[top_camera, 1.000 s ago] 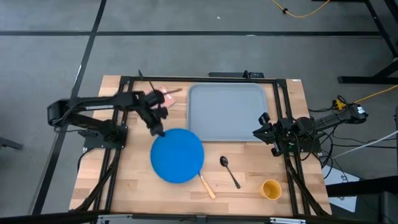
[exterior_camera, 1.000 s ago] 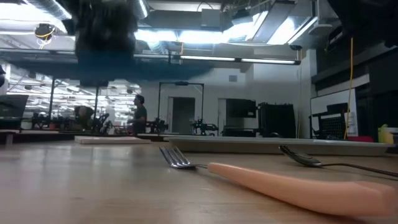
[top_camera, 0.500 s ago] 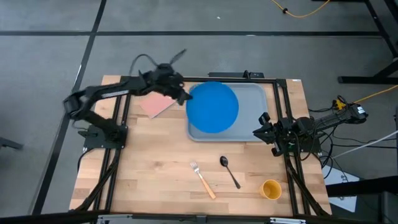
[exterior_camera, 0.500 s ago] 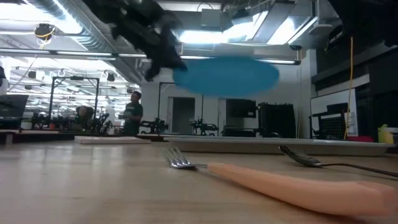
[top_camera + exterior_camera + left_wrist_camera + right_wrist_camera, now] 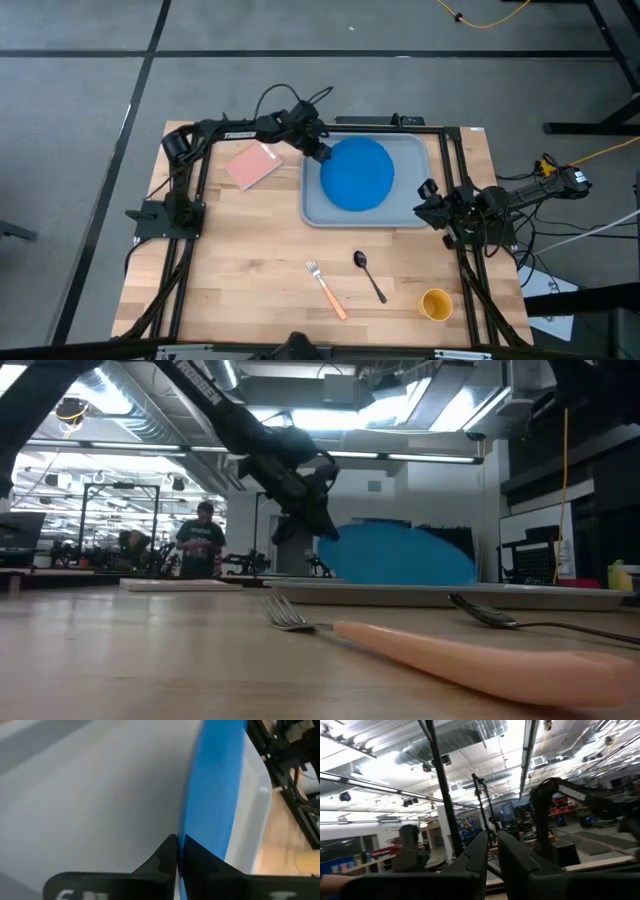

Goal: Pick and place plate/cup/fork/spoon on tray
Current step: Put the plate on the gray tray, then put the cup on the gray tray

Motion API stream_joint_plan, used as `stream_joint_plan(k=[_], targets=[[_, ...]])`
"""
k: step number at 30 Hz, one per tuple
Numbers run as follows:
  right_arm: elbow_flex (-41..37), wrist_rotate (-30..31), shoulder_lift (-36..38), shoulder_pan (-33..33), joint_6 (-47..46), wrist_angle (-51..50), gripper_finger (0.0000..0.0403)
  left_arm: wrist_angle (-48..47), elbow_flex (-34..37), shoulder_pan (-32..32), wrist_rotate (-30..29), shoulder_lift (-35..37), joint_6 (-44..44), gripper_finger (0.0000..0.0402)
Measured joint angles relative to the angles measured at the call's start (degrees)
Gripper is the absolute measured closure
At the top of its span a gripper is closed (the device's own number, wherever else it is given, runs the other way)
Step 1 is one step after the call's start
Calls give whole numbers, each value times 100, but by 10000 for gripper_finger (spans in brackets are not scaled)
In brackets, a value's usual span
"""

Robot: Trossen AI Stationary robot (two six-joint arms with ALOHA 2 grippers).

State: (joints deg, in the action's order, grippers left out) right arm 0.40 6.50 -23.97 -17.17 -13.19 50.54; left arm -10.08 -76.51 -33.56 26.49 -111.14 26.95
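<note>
The blue plate [image 5: 357, 172] is over the grey-blue tray [image 5: 408, 212] at the table's far right, and my left gripper [image 5: 318, 151] is shut on it at its left rim. The plate also shows in the low view [image 5: 400, 555] and in the left wrist view [image 5: 215, 785]. The fork [image 5: 327, 288], the black spoon [image 5: 368, 274] and the yellow-orange cup [image 5: 435, 303] lie or stand on the bare wood near the front edge. My right gripper [image 5: 422, 203] is slightly open and empty, by the tray's right side. My left gripper pinches the plate's rim [image 5: 186, 827] between its two fingers, one above and one below, at the plate's far-left edge. The fingers come from the table's left, slanting down. The plate is tilted, with the held side higher [image 5: 325, 532]. Whether its right side rests on the tray I cannot tell.
A pink card [image 5: 252, 164] lies left of the tray. Black frame rails [image 5: 190, 250] run along both table sides. Bare wood lies between the card and the fork. A person [image 5: 203, 540] stands in the room beyond the table.
My left gripper has lifted the plate off the wood at the near left and carried it toward the far right, over the tray. It has then gone down with it. The plate, flat before, is now tilted low over the tray. The person behind has walked left.
</note>
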Motion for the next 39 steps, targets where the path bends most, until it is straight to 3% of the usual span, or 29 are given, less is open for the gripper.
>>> stream_joint_plan(k=[6, 30, 39], targets=[[0, -471, 0, -1, -2, -4, 354, -217, -24, -109, -157, -14, -6, 358], [0, -464, -2, 0, 17, -207, 354, -714, -22, -13, -331, -12, -56, 353], [0, -464, -2, 0, -125, -222, 354, -864, -22, -13, -1082, -12, -346, 353]])
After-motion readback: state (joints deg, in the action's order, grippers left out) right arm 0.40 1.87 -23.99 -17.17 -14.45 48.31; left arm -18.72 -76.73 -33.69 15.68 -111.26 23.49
